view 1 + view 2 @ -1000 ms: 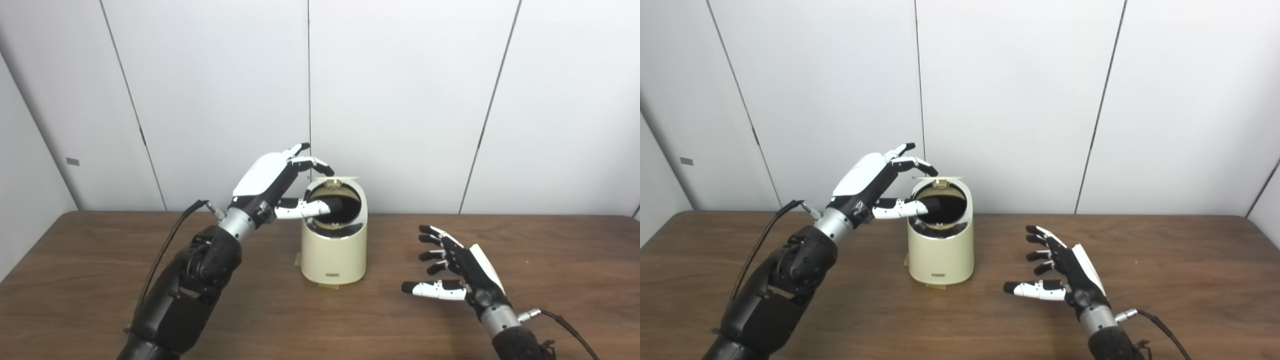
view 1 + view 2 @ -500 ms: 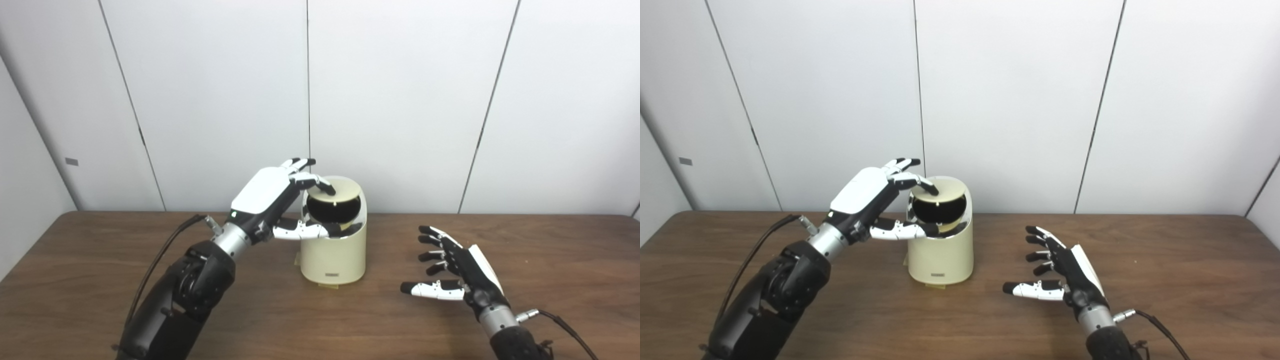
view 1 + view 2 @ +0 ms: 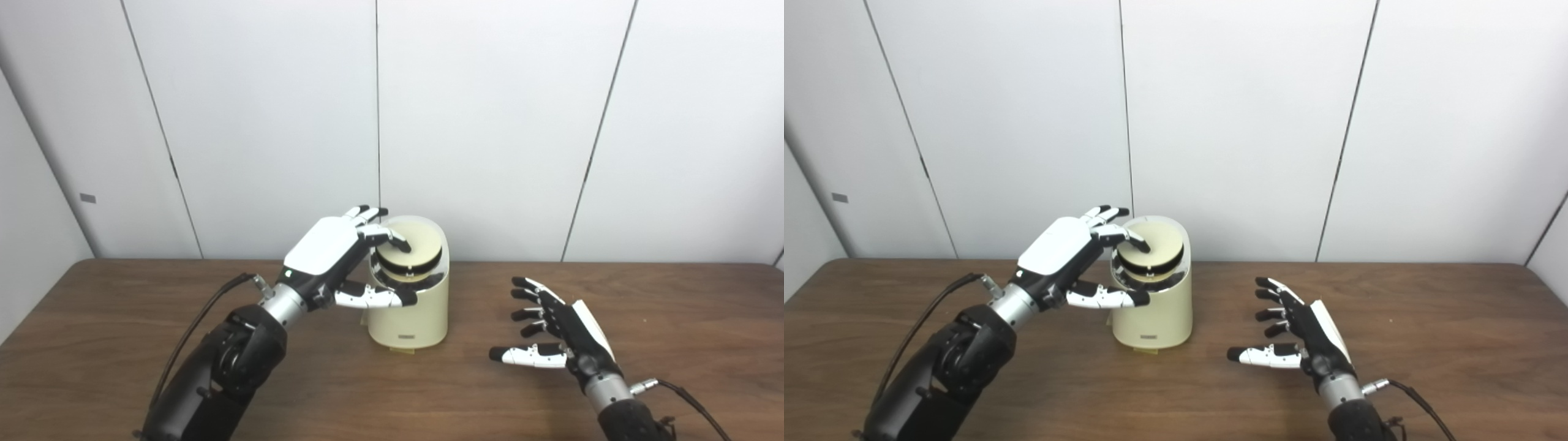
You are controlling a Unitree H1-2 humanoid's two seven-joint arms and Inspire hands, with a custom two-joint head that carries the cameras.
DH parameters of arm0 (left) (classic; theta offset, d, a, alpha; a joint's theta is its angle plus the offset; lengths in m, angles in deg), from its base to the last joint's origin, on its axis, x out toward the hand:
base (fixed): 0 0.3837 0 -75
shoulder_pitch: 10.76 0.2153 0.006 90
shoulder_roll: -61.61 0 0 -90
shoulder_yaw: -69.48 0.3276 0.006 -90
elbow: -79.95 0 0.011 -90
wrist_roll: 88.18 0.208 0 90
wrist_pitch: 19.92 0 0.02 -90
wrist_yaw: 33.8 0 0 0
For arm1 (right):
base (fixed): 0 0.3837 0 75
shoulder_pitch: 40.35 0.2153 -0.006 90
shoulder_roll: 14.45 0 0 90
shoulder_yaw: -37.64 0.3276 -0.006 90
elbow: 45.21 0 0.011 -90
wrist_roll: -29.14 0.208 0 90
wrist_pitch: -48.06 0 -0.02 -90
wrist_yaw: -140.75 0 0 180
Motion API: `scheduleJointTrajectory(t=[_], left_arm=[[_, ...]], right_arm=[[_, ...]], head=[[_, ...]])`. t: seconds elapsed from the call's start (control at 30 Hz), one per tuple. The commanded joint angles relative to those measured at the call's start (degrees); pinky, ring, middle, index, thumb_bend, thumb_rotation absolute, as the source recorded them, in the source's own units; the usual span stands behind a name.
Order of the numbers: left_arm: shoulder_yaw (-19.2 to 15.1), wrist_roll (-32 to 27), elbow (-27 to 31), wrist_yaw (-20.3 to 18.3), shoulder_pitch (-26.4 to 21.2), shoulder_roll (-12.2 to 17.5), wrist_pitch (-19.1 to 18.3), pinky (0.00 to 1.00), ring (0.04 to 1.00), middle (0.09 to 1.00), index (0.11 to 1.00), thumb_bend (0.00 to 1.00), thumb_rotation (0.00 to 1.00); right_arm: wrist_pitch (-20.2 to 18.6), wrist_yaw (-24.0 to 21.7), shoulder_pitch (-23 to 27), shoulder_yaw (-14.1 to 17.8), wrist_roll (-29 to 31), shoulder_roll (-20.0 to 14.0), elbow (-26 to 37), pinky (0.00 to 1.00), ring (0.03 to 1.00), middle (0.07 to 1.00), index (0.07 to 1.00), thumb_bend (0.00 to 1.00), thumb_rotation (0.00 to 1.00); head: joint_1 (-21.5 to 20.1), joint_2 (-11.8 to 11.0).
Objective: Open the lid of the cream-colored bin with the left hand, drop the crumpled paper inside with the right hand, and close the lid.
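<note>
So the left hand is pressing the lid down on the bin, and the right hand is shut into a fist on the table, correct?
Not quite. The right hand is not a fist: its fingers are spread apart and it holds nothing, as the left eye view shows. The rest stands: the left hand has its fingers on the lid, pressing it down on the bin.

A wooden table (image 3: 110,343) with dark brown grain fills the lower part of both views. Behind it stands a wall of white panels (image 3: 490,122), divided by thin dark seams (image 3: 377,104). A small grey tag (image 3: 88,198) sits on the back wall's leftmost panel. The light is soft and even.
</note>
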Motion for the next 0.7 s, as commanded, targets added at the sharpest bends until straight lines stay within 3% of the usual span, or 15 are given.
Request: scheduleJointTrajectory(t=[0.0,0.2,0.53,0.67], left_arm=[[0.9,4.1,2.0,0.0,-2.3,1.8,-0.1,1.0,0.96,0.762,0.749,0.77,0.75],[3.7,10.7,2.3,-1.5,-2.4,2.2,-1.9,1.0,0.971,0.774,0.762,0.81,0.72],[8.5,17.3,2.2,-7.6,-3.0,2.5,-5.0,1.0,0.999,0.775,0.767,0.89,0.8],[10.1,18.8,2.4,-8.1,-2.9,2.6,-5.4,1.0,1.0,0.749,0.742,0.93,0.79]], right_arm=[[0.6,1.0,1.9,0.1,0.0,0.0,2.5,0.57,0.701,0.832,0.869,0.83,0.2],[0.8,1.0,1.8,-0.1,-0.2,-0.1,2.6,0.56,0.7,0.835,0.871,0.82,0.2],[2.1,1.4,1.7,-0.1,0.2,-0.1,2.1,0.57,0.7,0.834,0.867,0.82,0.21],[1.9,1.3,1.6,-0.1,0.1,-0.3,2.5,0.56,0.7,0.835,0.868,0.82,0.22]], head=[[-0.1,0.0],[-0.1,0.3],[-0.4,0.7],[-0.5,0.9]])
